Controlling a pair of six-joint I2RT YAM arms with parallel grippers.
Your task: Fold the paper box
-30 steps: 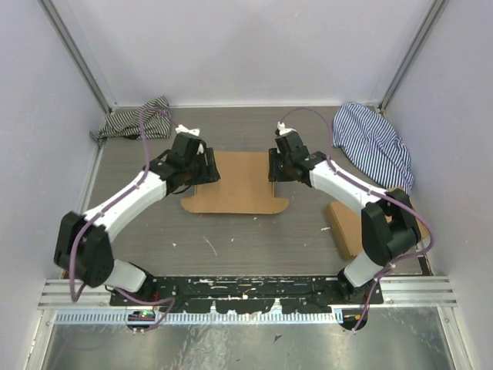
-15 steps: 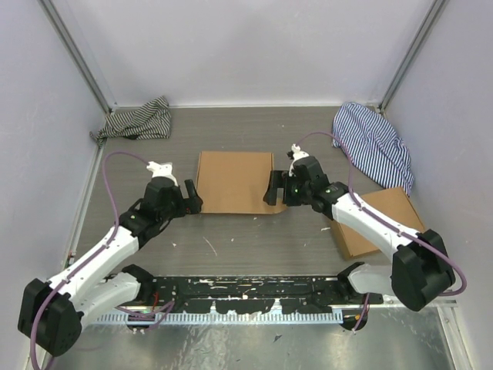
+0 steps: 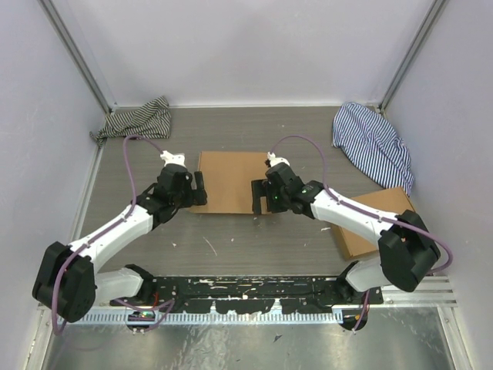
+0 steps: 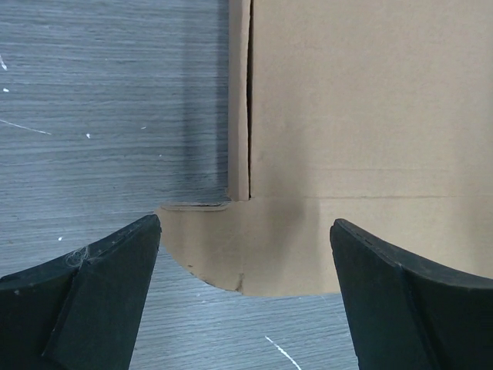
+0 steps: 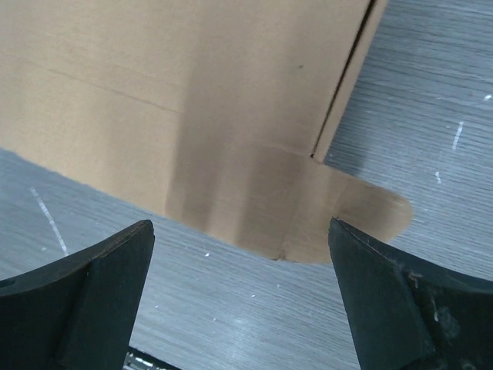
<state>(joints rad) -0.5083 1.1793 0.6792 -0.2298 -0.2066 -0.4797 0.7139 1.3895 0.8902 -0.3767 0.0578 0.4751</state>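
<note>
The paper box [image 3: 231,181] is a plain brown cardboard piece lying flat in the middle of the table. My left gripper [image 3: 199,188] hangs open at its near left edge, with nothing between the fingers. In the left wrist view the paper box [image 4: 362,116] fills the upper right, and a rounded tab [image 4: 254,254] lies under my left gripper [image 4: 245,223]. My right gripper [image 3: 260,197] is open over the near right corner. In the right wrist view the paper box [image 5: 192,92] lies flat, and its rounded tab [image 5: 347,216] sits just ahead of my right gripper [image 5: 241,223].
A second brown cardboard box [image 3: 377,220] lies at the right, near the right arm. A dark striped cloth [image 3: 139,119] is bunched at the back left. A blue striped cloth [image 3: 373,142] lies at the back right. Grey walls enclose the table on three sides.
Both grippers have opened wide and left the box's far sides. The box's near flap still lies spread out. Both grippers now hang at the near corners.
</note>
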